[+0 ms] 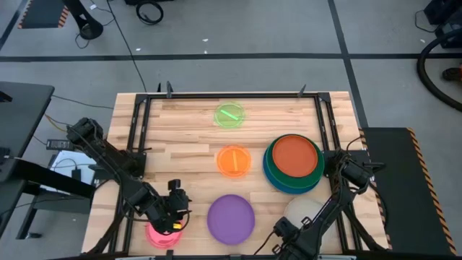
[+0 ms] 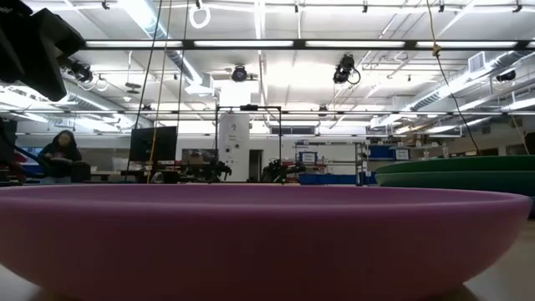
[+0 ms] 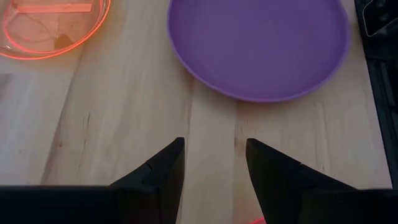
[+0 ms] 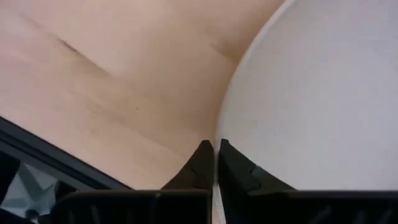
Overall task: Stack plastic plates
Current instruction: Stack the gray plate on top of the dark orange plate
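Both grippers work at the table's near edge. My left gripper (image 1: 172,215) (image 3: 214,152) is open and hovers over the far rim of the small pink plate (image 1: 160,235), pointing toward the purple plate (image 1: 231,219) (image 3: 258,46). My right gripper (image 1: 283,232) (image 4: 216,155) is shut on the beige plate (image 1: 307,211) (image 4: 323,93), which the right arm partly covers. A red-orange plate (image 1: 292,154) tops a stack of teal, blue and dark green plates (image 1: 273,180) at mid-right. The small orange plate (image 1: 234,160) (image 3: 50,25) and the lime green plate (image 1: 229,115) lie flat farther back. My right gripper pinches the beige plate's rim (image 4: 225,134) on the plate's near-left side, with the edge running into the thin gap between the two fingers. The fingers come in low from the table's right side. Whether the plate is lifted off the wood I cannot tell.
A black metal frame (image 1: 137,137) borders the wooden tabletop on its left, far and right sides. Bare wood lies between the orange plate and the purple plate. In the low view the purple plate (image 2: 251,242) fills the foreground and the stack (image 2: 456,174) shows at right.
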Motion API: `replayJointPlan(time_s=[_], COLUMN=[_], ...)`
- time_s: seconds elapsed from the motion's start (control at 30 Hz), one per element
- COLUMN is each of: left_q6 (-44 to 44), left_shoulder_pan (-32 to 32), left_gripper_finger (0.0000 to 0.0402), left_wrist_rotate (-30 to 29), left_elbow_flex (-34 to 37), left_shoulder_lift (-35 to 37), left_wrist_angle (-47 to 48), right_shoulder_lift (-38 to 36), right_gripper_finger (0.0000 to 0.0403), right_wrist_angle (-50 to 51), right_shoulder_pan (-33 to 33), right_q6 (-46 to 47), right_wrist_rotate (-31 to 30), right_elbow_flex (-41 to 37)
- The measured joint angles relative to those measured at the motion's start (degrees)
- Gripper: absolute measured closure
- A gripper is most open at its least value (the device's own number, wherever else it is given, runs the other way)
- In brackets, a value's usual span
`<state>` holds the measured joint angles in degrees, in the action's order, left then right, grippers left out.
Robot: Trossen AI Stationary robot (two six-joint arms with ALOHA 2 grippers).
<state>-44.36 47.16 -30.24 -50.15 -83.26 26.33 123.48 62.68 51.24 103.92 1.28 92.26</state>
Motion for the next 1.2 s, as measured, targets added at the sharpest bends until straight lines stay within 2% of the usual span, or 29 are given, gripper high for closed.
replayJointPlan(time_s=[0.13, 0.27, 0.43, 0.53, 0.63, 0.8, 1.0, 1.1, 1.2], left_q6=[0.0, 1.2, 2.9, 4.9, 10.1, 13.8, 14.1, 15.2, 16.3], left_shoulder_pan=[0.0, 0.1, -1.3, -2.5, -3.2, -3.5, -3.9, -5.3, -7.4], left_gripper_finger=[0.0225, 0.0225, 0.0225, 0.0225, 0.0225, 0.0225, 0.0225, 0.0226, 0.0226], left_wrist_rotate=[0.0, 0.0, -1.4, -3.8, -4.2, -4.1, -2.6, 2.1, 2.4], left_elbow_flex=[0.0, 0.0, 0.0, 0.0, 0.0, -0.1, 0.0, 0.0, 0.0], left_shoulder_lift=[0.0, 0.0, 0.0, 0.0, -0.3, -1.3, -2.2, -2.2, -2.2], left_wrist_angle=[0.3, 1.5, 0.1, -5.3, -12.6, -20.8, -20.2, -20.4, -20.5], right_shoulder_lift=[-0.2, -4.0, -11.8, -15.6, -21.1, -26.6, -33.8, -36.4, -37.5], right_gripper_finger=[0.0385, 0.0391, 0.0391, 0.0392, 0.0392, 0.0392, 0.0392, 0.0392, 0.0392], right_wrist_angle=[-0.3, 0.0, 15.6, 28.9, 23.6, 27.5, 15.2, 9.8, 5.7], right_shoulder_pan=[-0.1, 0.0, -1.9, -3.6, -6.2, -13.4, -20.8, -24.0, -26.9], right_q6=[-0.6, -7.0, -15.9, -19.4, -29.4, -35.9, -50.0, -57.8, -62.7], right_wrist_rotate=[2.2, -0.4, -11.2, -19.9, -24.6, -23.8, -18.9, -15.1, -14.6], right_elbow_flex=[4.2, 11.5, 16.1, 15.8, 9.5, -6.0, -24.0, -29.6, -34.1])
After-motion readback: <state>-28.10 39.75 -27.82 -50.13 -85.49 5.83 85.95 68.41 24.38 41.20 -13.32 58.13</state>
